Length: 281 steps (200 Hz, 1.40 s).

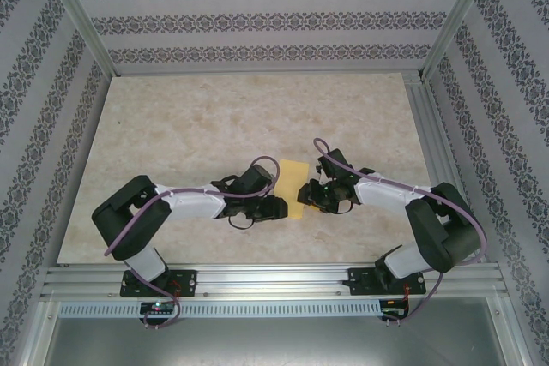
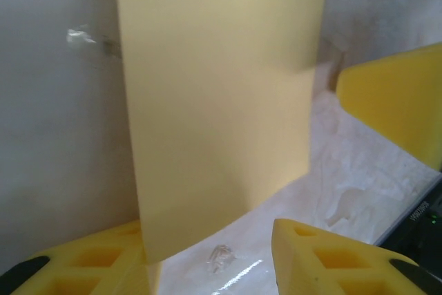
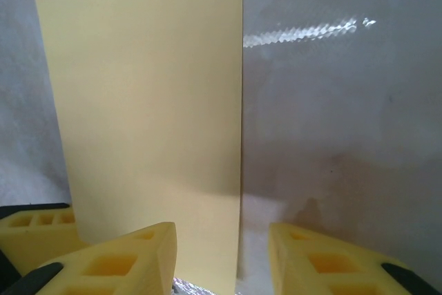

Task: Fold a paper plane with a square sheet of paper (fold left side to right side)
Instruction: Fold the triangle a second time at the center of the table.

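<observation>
The square sheet of paper (image 1: 294, 188) is pale yellow and lies folded into a narrow strip on the marbled table, between my two grippers. My left gripper (image 1: 276, 203) is at its left edge and my right gripper (image 1: 310, 196) at its right edge. In the left wrist view the paper (image 2: 221, 108) reaches down to the left finger (image 2: 90, 260), its near edge curling slightly off the table; the left gripper (image 2: 210, 229) is open. In the right wrist view the paper (image 3: 145, 101) runs down between the fingers, its straight right edge in the gap; the right gripper (image 3: 221, 229) is open.
The marbled table (image 1: 214, 117) is walled by patterned panels and an aluminium frame (image 1: 274, 279) along the near edge. The right gripper's yellow finger (image 2: 400, 108) shows at the right of the left wrist view, and a left finger (image 3: 34, 233) at the right wrist view's lower left.
</observation>
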Tool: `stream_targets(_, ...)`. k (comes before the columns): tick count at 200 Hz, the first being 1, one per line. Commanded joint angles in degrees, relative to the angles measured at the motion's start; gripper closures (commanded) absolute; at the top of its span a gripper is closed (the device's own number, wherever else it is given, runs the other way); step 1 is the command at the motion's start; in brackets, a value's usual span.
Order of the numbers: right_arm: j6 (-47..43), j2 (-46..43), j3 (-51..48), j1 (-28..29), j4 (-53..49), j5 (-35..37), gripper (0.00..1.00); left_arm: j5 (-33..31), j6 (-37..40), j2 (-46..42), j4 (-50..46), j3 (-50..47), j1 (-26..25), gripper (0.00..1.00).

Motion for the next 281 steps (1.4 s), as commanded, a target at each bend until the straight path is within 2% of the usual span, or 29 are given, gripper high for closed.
stream_targets(1, 0.63, 0.01, -0.08, 0.92, 0.88, -0.37, 0.61, 1.02, -0.65, 0.75, 2.65, 1.99, -1.24, 0.54)
stream_targets(61, 1.64, -0.51, -0.73, 0.92, 0.48, -0.35, 0.62, 0.5, -0.74, 1.15, 2.54, 2.46, -1.68, 0.54)
stream_targets(157, 9.79, -2.71, -5.32, 1.27, 6.26, -5.09, 0.62, 0.58, -0.63, 1.5, 2.82, 2.6, -1.68, 0.53)
stream_targets(252, 13.7, -1.02, -6.41, 1.36, 12.89, -7.04, 0.63, 0.73, -0.73, 1.76, 3.18, 2.53, -1.73, 0.54)
stream_targets(281, 13.08, -1.14, -5.67, 1.27, 11.95, -6.6, 0.64, 0.52, -0.74, 1.61, 3.09, 2.42, -1.77, 0.54)
